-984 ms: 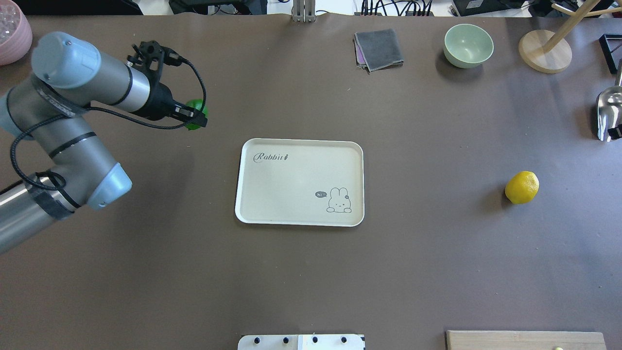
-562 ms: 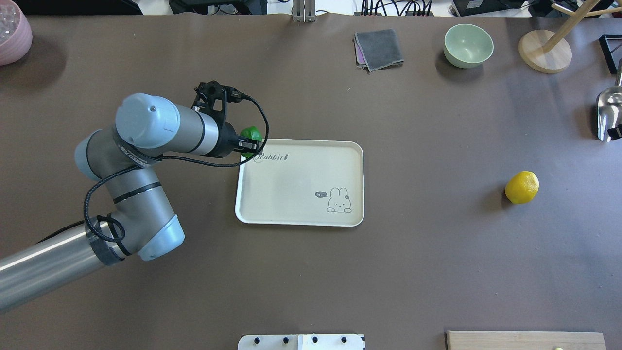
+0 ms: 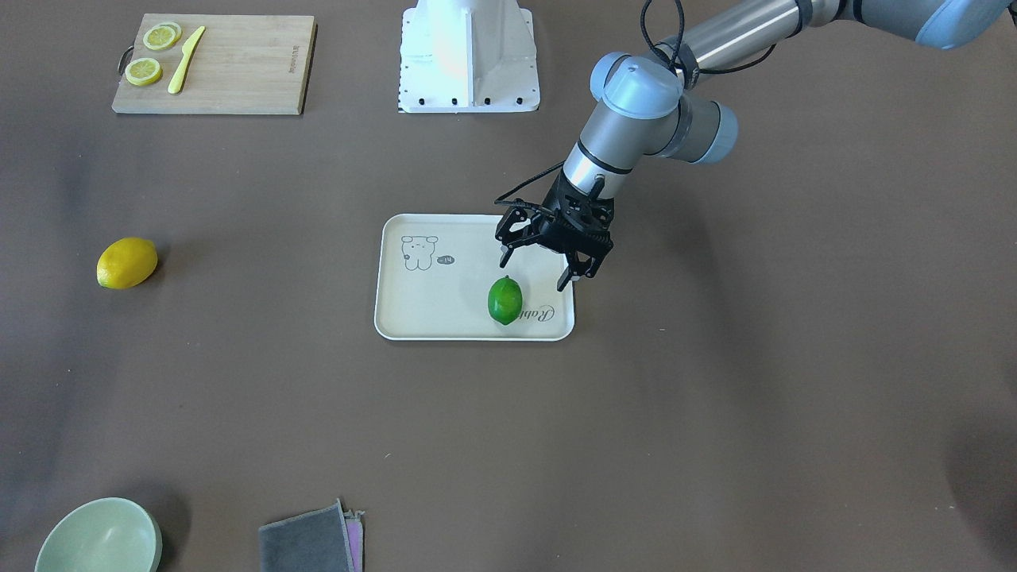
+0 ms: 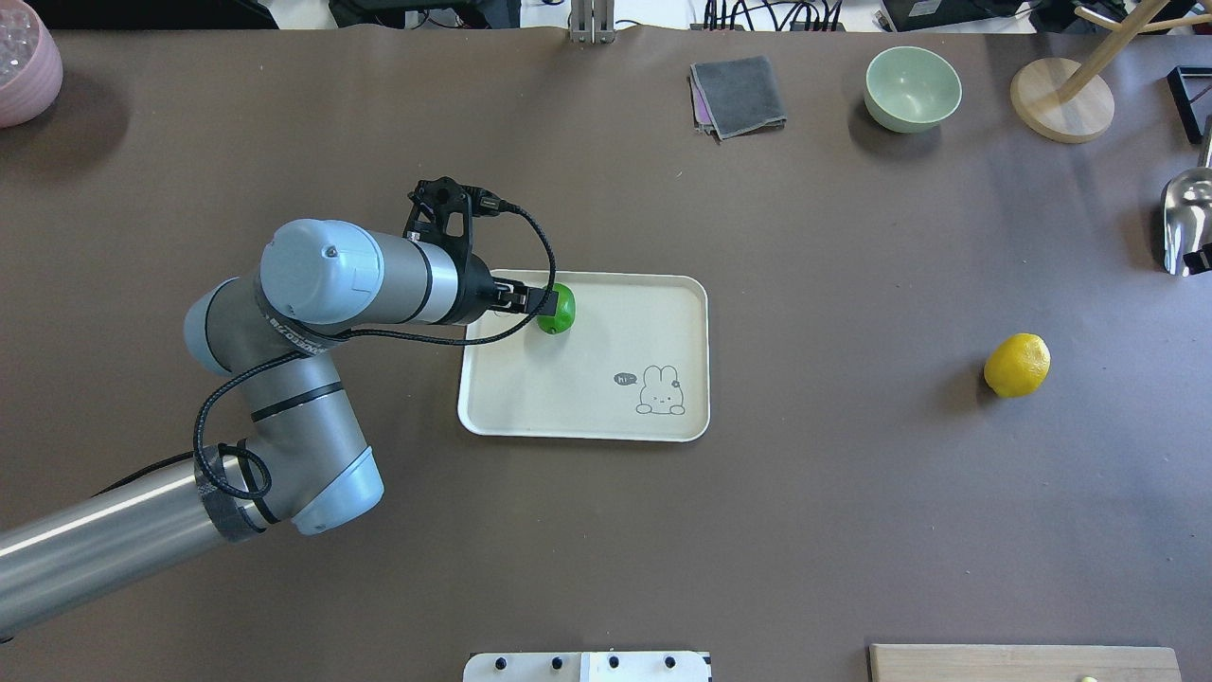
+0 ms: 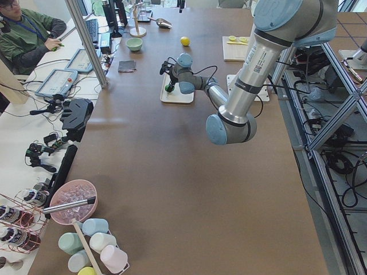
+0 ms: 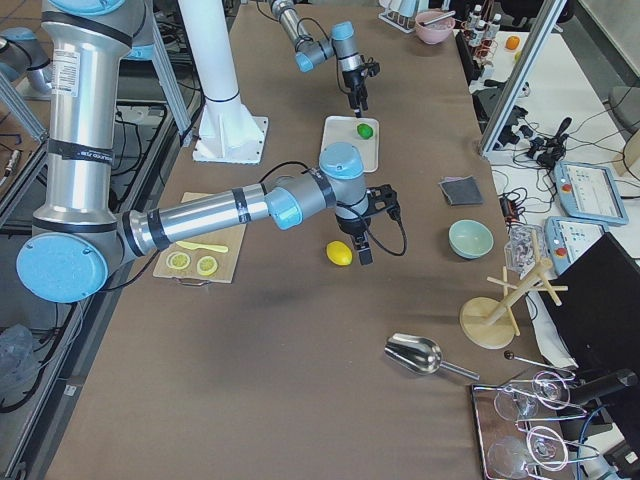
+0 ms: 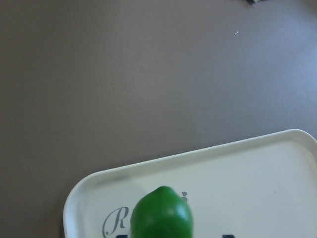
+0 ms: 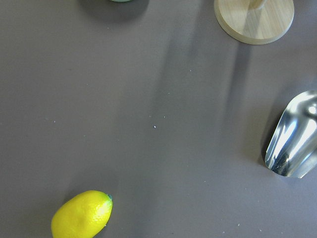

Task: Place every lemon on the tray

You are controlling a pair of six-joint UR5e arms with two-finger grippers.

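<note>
The green lemon (image 3: 505,300) lies on the cream tray (image 3: 445,314), on the "Rabbit" script at its far corner. My left gripper (image 3: 536,270) hangs open just above and beside it, not touching it. In the overhead view the green lemon (image 4: 557,309) sits at the tip of the left gripper (image 4: 530,301), on the tray (image 4: 587,379). The yellow lemon (image 4: 1017,365) lies on the bare table, well right of the tray. My right gripper (image 6: 364,250) shows only in the exterior right view, near the yellow lemon (image 6: 340,253); I cannot tell its state.
A wooden cutting board (image 3: 210,63) with lemon slices and a yellow knife lies near the robot base. A green bowl (image 4: 912,88), grey cloth (image 4: 739,95), wooden stand (image 4: 1060,99) and metal scoop (image 4: 1185,223) are at the far right. A pink bowl (image 4: 24,62) is far left.
My left arm carried the green lemon from the table's left side to over the tray. The lemon now lies on the tray and the gripper is open.
</note>
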